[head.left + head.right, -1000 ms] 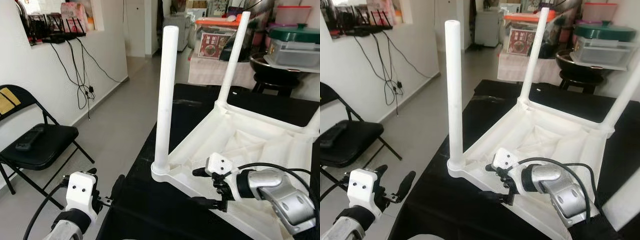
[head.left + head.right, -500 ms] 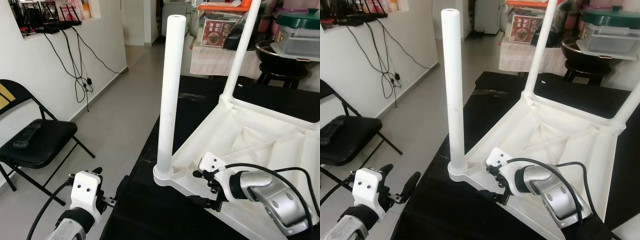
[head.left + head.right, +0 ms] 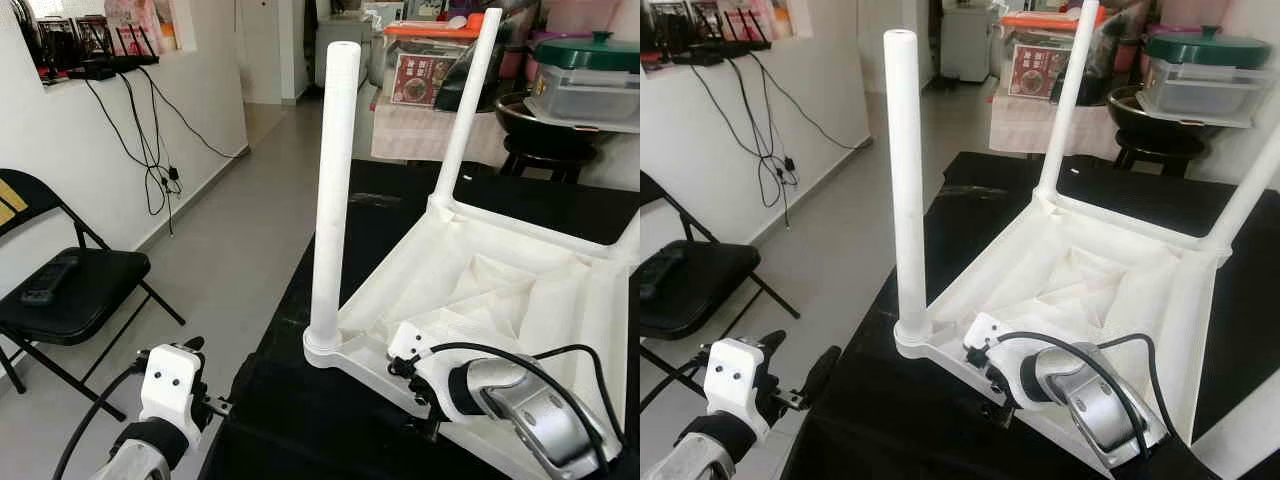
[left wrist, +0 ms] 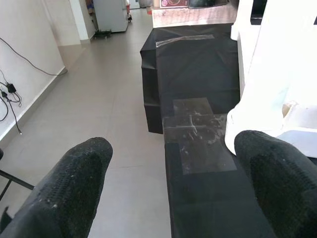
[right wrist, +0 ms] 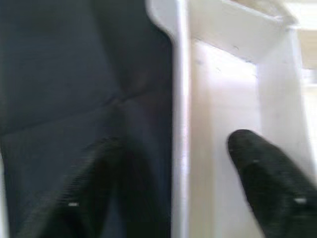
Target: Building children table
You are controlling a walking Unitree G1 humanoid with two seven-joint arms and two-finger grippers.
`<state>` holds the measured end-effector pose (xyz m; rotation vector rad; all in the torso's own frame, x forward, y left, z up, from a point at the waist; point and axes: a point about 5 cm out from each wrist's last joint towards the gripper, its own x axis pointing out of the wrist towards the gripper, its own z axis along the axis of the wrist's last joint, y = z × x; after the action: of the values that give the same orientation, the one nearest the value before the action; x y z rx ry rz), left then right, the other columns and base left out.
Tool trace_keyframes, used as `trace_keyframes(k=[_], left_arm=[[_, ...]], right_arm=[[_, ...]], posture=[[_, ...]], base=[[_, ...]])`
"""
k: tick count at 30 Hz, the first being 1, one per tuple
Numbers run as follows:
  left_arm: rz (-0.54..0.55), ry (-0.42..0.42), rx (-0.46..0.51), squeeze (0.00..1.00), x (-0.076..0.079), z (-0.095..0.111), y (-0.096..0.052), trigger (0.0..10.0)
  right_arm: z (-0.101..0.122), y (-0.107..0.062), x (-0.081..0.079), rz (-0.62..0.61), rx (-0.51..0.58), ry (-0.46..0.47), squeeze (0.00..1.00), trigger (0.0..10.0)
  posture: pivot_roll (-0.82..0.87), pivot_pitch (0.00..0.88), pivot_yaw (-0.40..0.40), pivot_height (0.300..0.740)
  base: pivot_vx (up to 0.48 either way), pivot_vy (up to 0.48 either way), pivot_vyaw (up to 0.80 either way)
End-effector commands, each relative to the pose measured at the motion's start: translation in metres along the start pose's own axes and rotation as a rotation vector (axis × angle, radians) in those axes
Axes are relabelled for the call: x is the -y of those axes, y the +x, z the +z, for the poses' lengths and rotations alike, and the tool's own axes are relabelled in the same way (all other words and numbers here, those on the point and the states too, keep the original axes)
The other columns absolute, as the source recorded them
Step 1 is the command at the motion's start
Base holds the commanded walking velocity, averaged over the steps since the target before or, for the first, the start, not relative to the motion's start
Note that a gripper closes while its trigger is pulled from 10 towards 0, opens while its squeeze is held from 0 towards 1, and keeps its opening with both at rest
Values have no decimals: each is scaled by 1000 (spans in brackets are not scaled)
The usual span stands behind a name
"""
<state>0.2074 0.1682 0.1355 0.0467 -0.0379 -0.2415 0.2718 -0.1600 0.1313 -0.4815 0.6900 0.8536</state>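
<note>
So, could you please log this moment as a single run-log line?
stage: table assembly | white table upside down on black cloth | right gripper straddling near rim, open | left gripper open, off the table edge over floor

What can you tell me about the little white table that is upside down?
The white table looks like smooth plastic and lies upside down on a black cloth, ribbed underside up. Round white legs stand straight up from its corners; the nearest leg sits in a ring-shaped socket. The right gripper straddles the near edge, one finger inside the rim, one outside. The left gripper hangs open, apart from it.
</note>
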Motion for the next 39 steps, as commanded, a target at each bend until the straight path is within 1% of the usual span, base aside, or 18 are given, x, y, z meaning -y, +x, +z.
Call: trace_keyframes(k=[1,4,5,10,12,13,14,16,17,19,21,23,24,28,32,36,37,39], left_arm=[[-7,18,-1,0,0,1,0,10000],[-6,18,-1,0,0,1,0,10000],[-6,16,-1,0,1,0,0,10000],[-6,15,0,0,1,0,0,10000],[-6,13,1,0,2,0,0,10000],[-6,13,1,0,2,0,0,10000],[-6,12,1,0,2,0,0,10000],[-6,12,1,0,2,0,0,10000],[-7,10,2,0,3,0,0,10000],[-7,10,2,0,3,0,0,10000],[-8,8,3,0,3,0,0,10000],[-8,8,3,0,3,0,0,10000],[-9,7,3,0,3,1,0,10000],[-9,7,3,0,3,1,0,10000],[-3,8,3,0,3,2,-1,10000],[-4,9,2,0,2,2,-2,10000],[-5,11,1,0,2,2,-2,10000],[-5,11,1,0,2,2,-2,10000]], right_arm=[[2,5,1,-37,-21,26,0,0],[5,7,3,-66,-17,44,0,0],[11,9,7,-108,-1,47,0,0],[14,10,9,-125,11,31,0,0],[23,12,8,-121,63,-77,0,0],[23,12,8,-121,63,-77,0,0],[29,12,3,-90,116,-163,0,0],[29,12,3,-90,116,-163,0,0],[39,12,-13,16,221,-335,0,0],[39,12,-13,16,221,-335,0,0],[44,13,-25,75,262,-486,0,0],[44,13,-25,75,262,-486,0,0],[44,15,-30,98,262,-542,0,0],[44,16,-32,109,258,-569,0,0],[48,16,-37,184,286,-638,0,0],[47,14,-37,209,278,-653,0,0],[44,14,-32,204,262,-664,0,0],[44,14,-32,204,262,-664,0,0]], posture=[[11,59,-59,740],[11,59,-61,740],[9,57,-65,740],[10,56,-67,740],[10,55,-69,740],[10,55,-69,740],[11,55,-70,740],[11,55,-70,740],[10,57,-67,740],[10,57,-67,740],[11,61,-70,740],[11,61,-70,740],[12,62,-70,740],[13,63,-71,740],[20,71,-68,740],[21,72,-65,740],[23,73,-64,740],[23,73,-64,740]], base=[[0,0,0],[0,0,0],[0,0,0],[0,0,0],[0,0,0],[0,0,0],[0,0,0],[0,0,0],[0,0,0],[0,0,0],[0,0,0],[0,0,0],[0,0,0],[0,0,0],[0,0,0],[0,0,0],[0,0,0],[0,0,0]])
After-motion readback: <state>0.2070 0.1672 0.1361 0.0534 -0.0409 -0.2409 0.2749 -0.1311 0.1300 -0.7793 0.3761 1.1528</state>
